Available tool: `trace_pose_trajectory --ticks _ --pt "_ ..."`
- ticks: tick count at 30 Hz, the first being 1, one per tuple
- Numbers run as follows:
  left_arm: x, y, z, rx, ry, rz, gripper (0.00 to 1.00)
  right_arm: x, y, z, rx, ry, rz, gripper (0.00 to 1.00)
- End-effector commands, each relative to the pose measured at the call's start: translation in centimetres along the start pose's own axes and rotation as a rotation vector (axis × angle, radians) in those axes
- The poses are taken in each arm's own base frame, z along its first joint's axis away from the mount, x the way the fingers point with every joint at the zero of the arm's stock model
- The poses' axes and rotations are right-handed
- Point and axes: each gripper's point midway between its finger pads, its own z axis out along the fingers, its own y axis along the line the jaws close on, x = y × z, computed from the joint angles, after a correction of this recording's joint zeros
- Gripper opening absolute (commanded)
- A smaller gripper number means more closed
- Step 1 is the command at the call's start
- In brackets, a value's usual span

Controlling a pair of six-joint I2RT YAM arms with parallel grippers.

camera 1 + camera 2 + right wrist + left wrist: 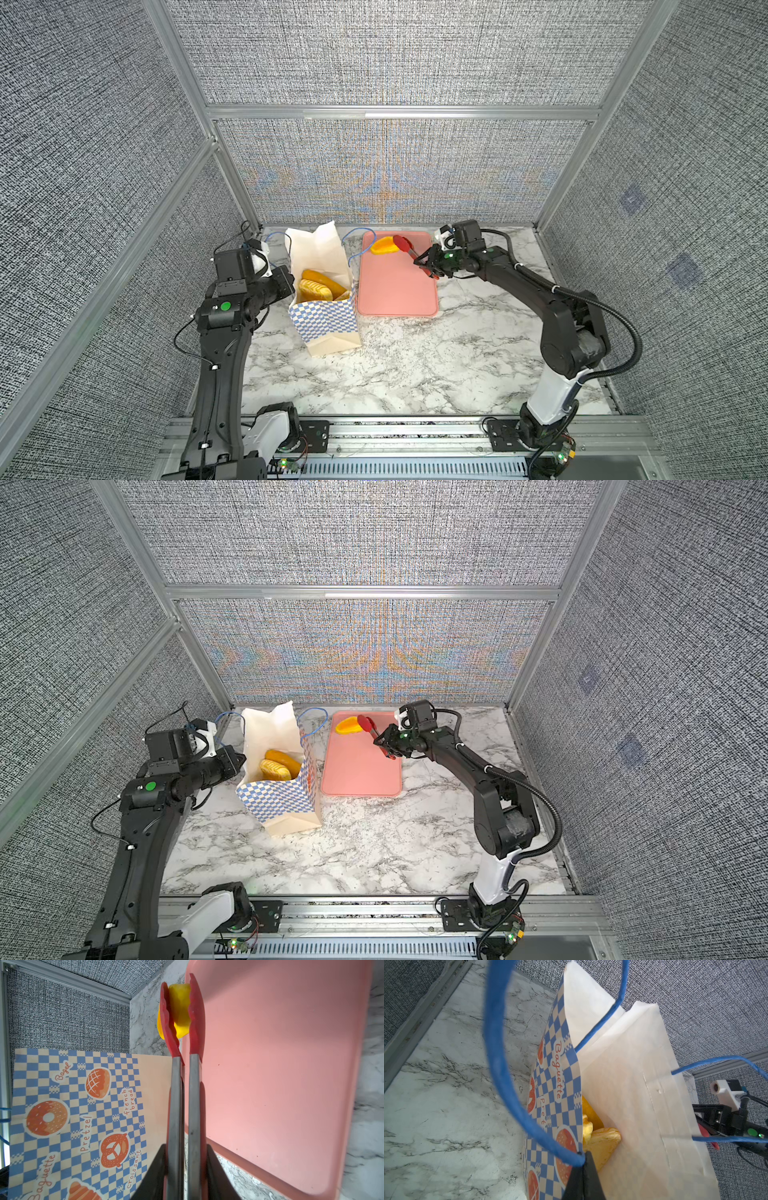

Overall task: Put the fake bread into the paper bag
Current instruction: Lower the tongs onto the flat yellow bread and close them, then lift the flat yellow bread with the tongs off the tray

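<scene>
The left gripper, pinched shut on the rim of the paper bag, holds its mouth open, loaves inside. Beyond, the right gripper squeezes red tongs onto a fake bread piece at the pink tray's far bag-side corner. The bag's mouth lies left of the tongs' tips.

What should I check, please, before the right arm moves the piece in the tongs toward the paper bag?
1. Right gripper shut on the tongs: ok.
2. Tong tips clamp the bread piece from both sides: ok.
3. Bread piece lifted clear of the pink tray: cannot tell.
4. Left gripper pinching the paper bag at its rim: ok.
5. Bag standing, mouth open: ok.
6. Room above the bread inside: ok.
</scene>
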Motion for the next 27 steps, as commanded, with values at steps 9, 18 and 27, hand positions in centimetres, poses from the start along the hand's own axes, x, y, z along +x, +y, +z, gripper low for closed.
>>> trace_pose_trajectory --ticks 9,18,27 --pt "0.2 -0.2 -0.3 0.006 0.001 -0.015 0.00 0.7 0.7 -4.9 0.106 -0.055 -0.132 0.29" --pt "0.3 -0.2 -0.3 0.016 -0.010 -0.035 0.00 1.5 1.1 -8.8 0.182 -0.093 -0.216 0.29" --pt "0.3 -0.4 -0.2 0.031 -0.022 -0.056 0.00 2.4 2.1 -12.5 0.233 -0.134 -0.287 0.29"
